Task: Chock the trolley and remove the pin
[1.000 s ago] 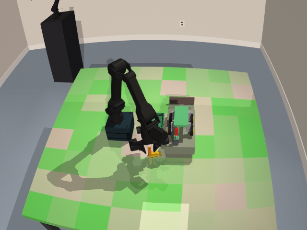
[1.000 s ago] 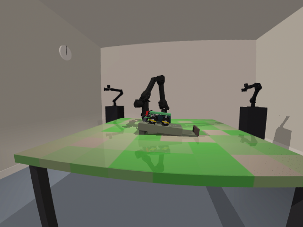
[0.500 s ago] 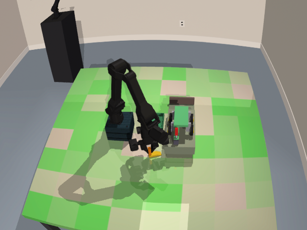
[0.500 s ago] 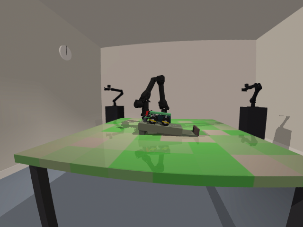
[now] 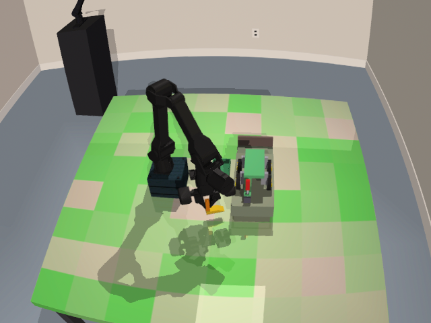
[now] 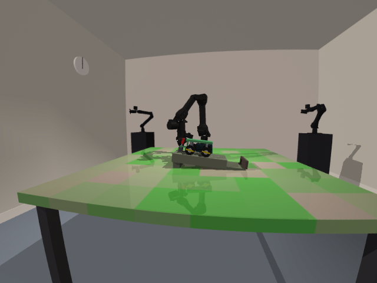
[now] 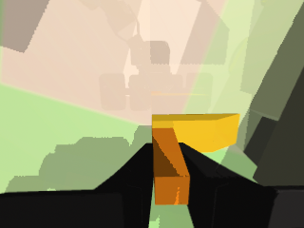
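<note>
1. Beside the ramp (image 5: 252, 211) (image 6: 198, 160) (image 7: 290, 142), on the side nearer the robot's base, we've got the yellow chock (image 5: 216, 208) (image 7: 204, 133), apart from the trolley's wheels, its shadow falling separately below it in the top view.

2. Look at the gripper (image 5: 207, 203) (image 6: 180, 142) (image 7: 163, 149): its fingers are pinching the chock's orange handle (image 5: 207, 205) (image 7: 172, 190), one on each side, with the yellow part poking out toward the ramp.

3. Up on the slope sits the trolley (image 5: 254, 163) (image 6: 199, 141), green top, dark wheels with yellow marks, and nothing wedged against them that I can see.

4. Right at its uphill end stands the red-headed stop pin (image 5: 247, 184) (image 6: 182, 141), in its holder, tilted a little in the exterior view.

5. Down at the low end of the ramp, a brown board (image 5: 254, 141) (image 6: 244, 162) stands across the way.

6. Between the ramp and the arm, the green tray (image 5: 226, 167) peeks out, partly hidden; I can't make out its whole inside.

7. Over it all bends the black arm (image 5: 200, 138) (image 6: 202, 112), rising from a dark blue base (image 5: 155, 189) on the patchwork table (image 5: 313, 243) (image 6: 258, 197) (image 7: 47, 123).

8. Farther out, a round clock (image 6: 81, 65) hangs on the wall.
</note>
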Robot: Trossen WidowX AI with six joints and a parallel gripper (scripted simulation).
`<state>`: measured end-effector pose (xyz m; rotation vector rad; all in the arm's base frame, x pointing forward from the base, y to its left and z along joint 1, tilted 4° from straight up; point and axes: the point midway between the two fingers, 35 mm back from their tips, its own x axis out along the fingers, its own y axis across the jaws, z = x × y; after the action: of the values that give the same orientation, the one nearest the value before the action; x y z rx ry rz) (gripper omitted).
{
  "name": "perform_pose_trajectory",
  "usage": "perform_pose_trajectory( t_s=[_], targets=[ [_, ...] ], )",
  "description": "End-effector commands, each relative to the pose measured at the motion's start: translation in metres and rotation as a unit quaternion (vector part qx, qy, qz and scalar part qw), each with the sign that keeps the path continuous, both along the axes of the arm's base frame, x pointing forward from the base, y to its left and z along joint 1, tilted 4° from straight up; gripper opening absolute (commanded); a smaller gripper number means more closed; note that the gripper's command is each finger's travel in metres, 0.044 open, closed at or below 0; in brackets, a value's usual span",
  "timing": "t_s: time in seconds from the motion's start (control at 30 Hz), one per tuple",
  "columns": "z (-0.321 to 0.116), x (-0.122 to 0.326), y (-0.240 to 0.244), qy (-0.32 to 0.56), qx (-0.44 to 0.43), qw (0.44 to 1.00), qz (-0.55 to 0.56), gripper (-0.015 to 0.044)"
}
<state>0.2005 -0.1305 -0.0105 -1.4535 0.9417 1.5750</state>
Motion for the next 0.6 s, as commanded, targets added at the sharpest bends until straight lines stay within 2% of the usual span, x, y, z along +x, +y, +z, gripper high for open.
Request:
perform_pose_trajectory(
  t_s=[0.0,0.57],
  targets=[
    [0.016,0.002,-0.001,-0.009,-0.003,1.000,0.001,0.0000],
    [0.067,0.003,-0.004,-0.009,-0.003,1.000,0.001,0.0000]
  ],
)
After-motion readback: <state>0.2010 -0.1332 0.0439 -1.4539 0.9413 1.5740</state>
